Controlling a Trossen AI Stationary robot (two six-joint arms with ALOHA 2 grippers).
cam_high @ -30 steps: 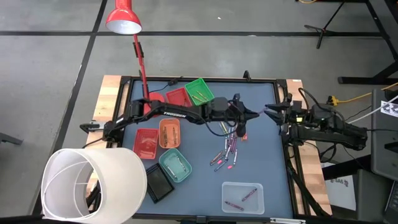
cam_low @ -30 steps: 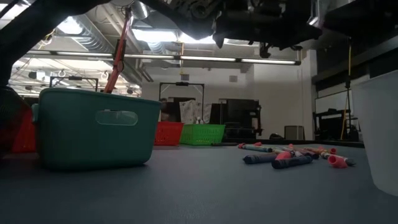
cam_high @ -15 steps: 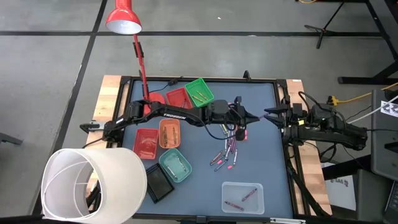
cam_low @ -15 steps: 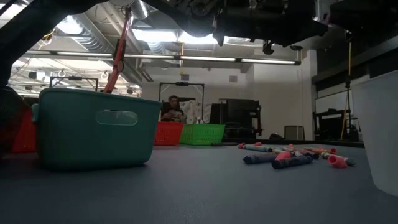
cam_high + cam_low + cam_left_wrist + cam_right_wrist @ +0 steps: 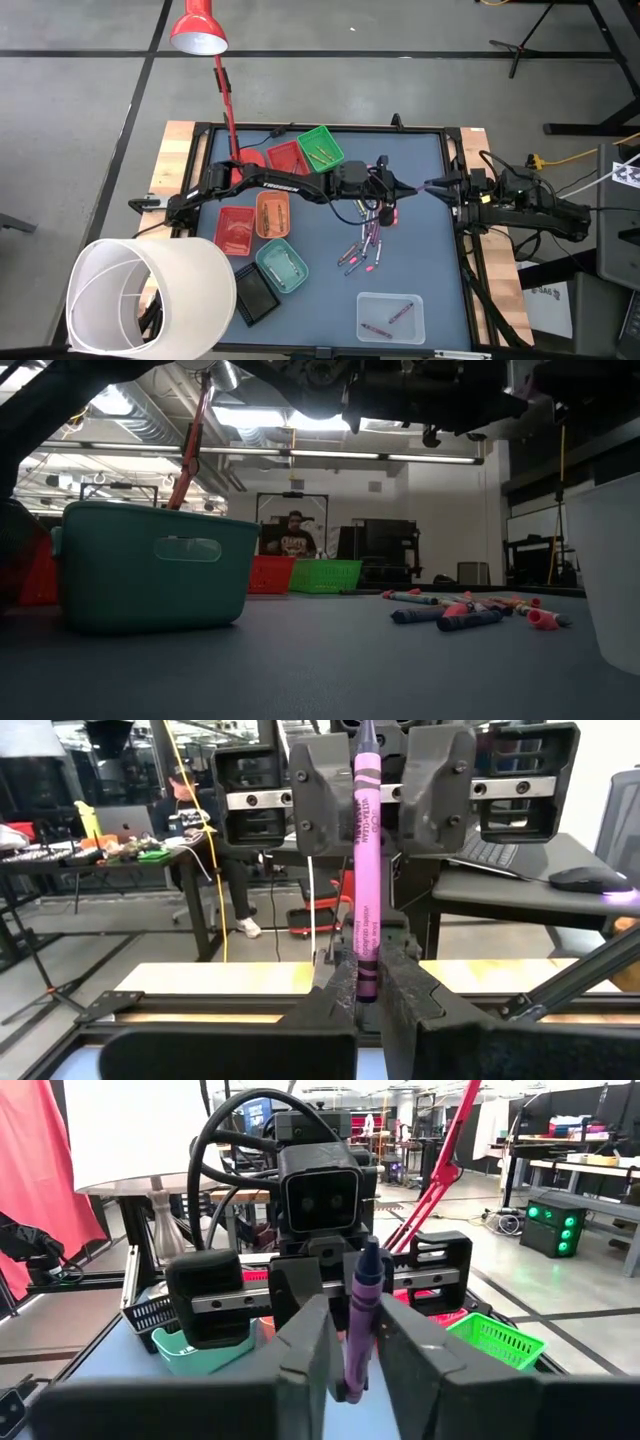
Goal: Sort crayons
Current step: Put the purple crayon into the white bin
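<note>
Where the crayon is: a purple crayon (image 5: pixel 366 860) hangs in the air above the tabletop (image 5: pixel 430 250), toward 3 o'clock from its middle, bridging the two arms.
Left fingers: the left gripper (image 5: pixel 358 990) is clamped tight on one end of the crayon.
Right fingers: the right gripper (image 5: pixel 352 1340) faces it head-on, fingers narrow and flanking the crayon's other end. A sliver of gap seems to show on one side, so the hold does not look made yet.
Weight: very light, by the look of it; a gentle pinch should carry it.
Stiffness: a stiff wax stick, but thin, so likely to snap if both arms pull or twist against each other.
Surface: paper wrapper along the barrel, which should grip better than the bare waxy tip.
Best hold: on the wrapped barrel, clear of the tip, squeezing across the width.
Risk: if the left lets go early, the crayon may tilt or drop.
Loose crayons (image 5: pixel 365 245): a heap just right of the middle.
Trays: coloured ones, including a green tray (image 5: pixel 320 146), from 9 to 11 o'clock; a clear tray (image 5: pixel 390 316) near 5 o'clock at the tabletop's edge.
</note>
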